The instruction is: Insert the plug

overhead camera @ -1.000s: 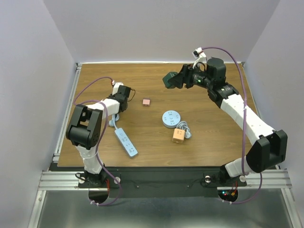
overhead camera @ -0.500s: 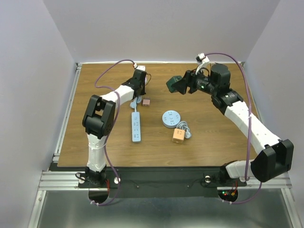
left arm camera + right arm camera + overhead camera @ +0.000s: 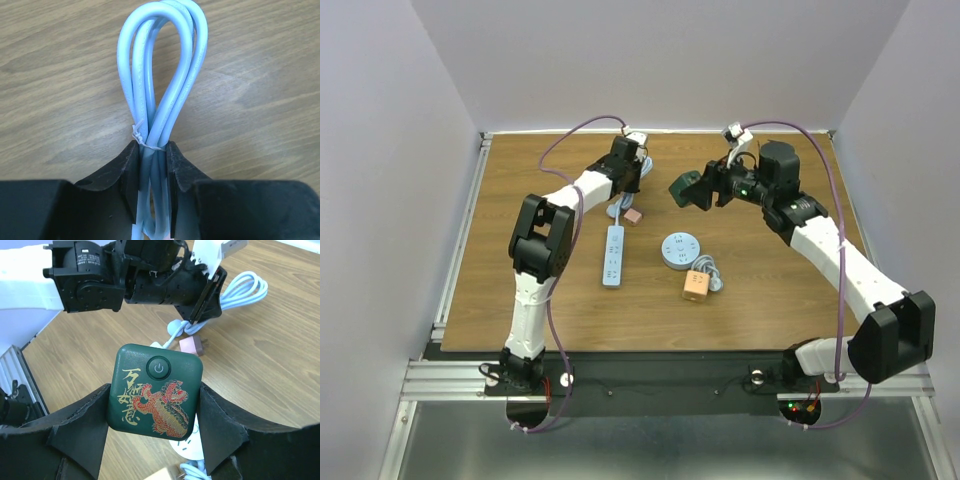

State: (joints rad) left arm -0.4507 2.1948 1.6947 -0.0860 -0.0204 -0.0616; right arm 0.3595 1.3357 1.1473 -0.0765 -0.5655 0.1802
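My left gripper (image 3: pixel 622 197) is shut on the tied bundle of light-blue cable (image 3: pixel 161 75) of the blue power strip (image 3: pixel 612 256), which lies lengthwise on the table below it. In the left wrist view the jaws pinch the bundle just below a white tie. A small pink plug (image 3: pixel 633 215) lies on the wood right beside that gripper and also shows in the right wrist view (image 3: pixel 191 346). My right gripper (image 3: pixel 688 188) is shut on a green square device (image 3: pixel 155 392) with a power button and a dragon print, held above the table.
A round blue-grey socket (image 3: pixel 680 250) sits mid-table. An orange cube adapter (image 3: pixel 695 286) with a coiled white cable (image 3: pixel 713 272) lies just in front of it. The table's metal rail (image 3: pixel 460 240) runs along the left side.
My left arm has swung right from the left side to mid-table, dragging the power strip by its cable up beside the pink plug. My right gripper with the green device has shifted slightly.
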